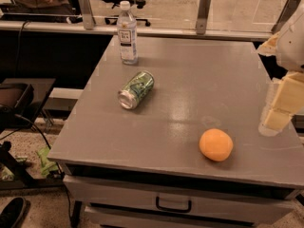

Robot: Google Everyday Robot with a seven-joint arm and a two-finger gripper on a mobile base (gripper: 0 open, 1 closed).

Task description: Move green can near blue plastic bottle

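Observation:
The green can (pixel 136 89) lies on its side on the grey table (pixel 190 70), left of centre, with its silver end facing the front left. The blue plastic bottle (pixel 127 32) stands upright near the table's far left edge, a short way behind the can and not touching it. My gripper (pixel 275 118) hangs at the right edge of the view, well above the table's right side. It is far from the can and holds nothing that I can see.
An orange ball-like fruit (pixel 216 145) sits on the table front right. A drawer with a dark handle (pixel 173 204) is under the tabletop. A glass partition (pixel 204 8) runs behind the table. A black stand (pixel 19 99) and cables are at the left.

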